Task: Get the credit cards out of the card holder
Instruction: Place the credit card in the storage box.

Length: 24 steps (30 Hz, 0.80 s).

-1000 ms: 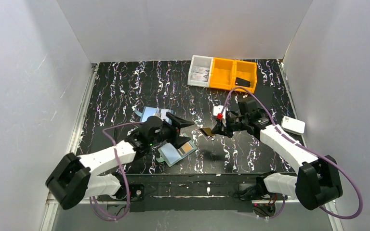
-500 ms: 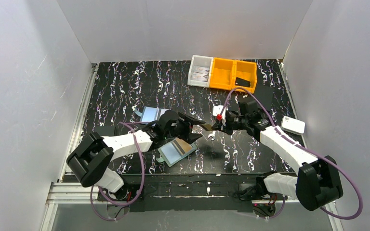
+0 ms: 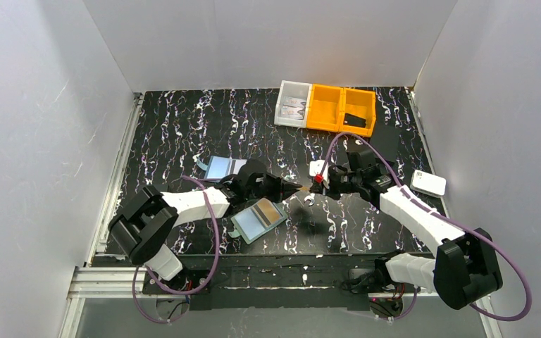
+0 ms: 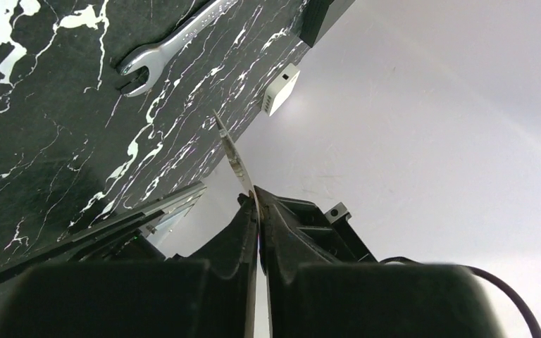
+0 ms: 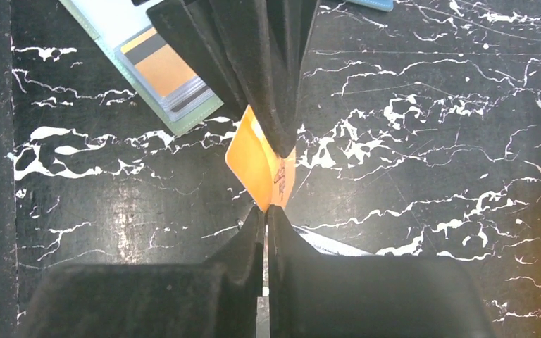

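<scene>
Black, white-veined tabletop (image 3: 183, 127) enclosed by plain white walls (image 3: 253, 35). Left gripper (image 3: 290, 188) and right gripper (image 3: 315, 186) each clamp the orange credit card (image 5: 253, 165) above the surface. The card holder (image 3: 259, 220) lies open nearby.

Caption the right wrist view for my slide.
Both arms' jaws clamp one orange card, the open card holder lying beside.

Clamped left gripper (image 4: 257, 211), right gripper (image 5: 266, 211), tip-to-tip.

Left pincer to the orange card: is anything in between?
Nothing visible. The left pincer is shut on the orange card, which the right pincer grips from the opposite edge. The card holder lies off to the side, not between them.
</scene>
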Tool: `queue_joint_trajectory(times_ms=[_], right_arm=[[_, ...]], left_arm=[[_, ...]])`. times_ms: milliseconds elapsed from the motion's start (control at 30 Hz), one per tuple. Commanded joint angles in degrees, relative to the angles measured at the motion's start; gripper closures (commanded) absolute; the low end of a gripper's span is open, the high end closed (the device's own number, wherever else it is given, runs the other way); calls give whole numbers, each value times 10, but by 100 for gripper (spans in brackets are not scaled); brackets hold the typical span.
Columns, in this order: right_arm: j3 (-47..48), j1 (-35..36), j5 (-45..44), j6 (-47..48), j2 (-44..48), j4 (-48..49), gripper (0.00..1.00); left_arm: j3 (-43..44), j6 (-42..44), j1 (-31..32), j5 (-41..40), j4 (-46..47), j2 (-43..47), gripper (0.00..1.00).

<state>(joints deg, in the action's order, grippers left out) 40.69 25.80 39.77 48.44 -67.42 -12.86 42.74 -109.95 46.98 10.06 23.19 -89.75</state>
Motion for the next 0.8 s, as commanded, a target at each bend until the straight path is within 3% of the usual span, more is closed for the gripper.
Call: queue_joint_trajectory(times_ms=[0,100,200,300,400,533,633,767], right_arm=[[20,7,78,69,8,-63,74],[48,5,105,110,-3,-134,38],[94,-6,130,139,-31,-220,18],[136,-12,147,214,-68,-333,13],[163,-14,155,238,-98,-384,11],[182,-14,180,265,-125,-430,10],[188,-14,194,261,-137,-440,11],[192,-14,207,249,-144,-442,12]], left_arm=[[-6,34,-3,20,65,-19,100],[-37,93,-21,46,144,-32,100],[-68,237,-46,94,196,-22,100],[-95,400,-53,141,197,18,100],[-113,537,-49,173,178,72,100],[-102,733,-18,168,46,148,100],[-105,834,5,151,0,184,100],[-114,905,23,139,-12,202,100]])
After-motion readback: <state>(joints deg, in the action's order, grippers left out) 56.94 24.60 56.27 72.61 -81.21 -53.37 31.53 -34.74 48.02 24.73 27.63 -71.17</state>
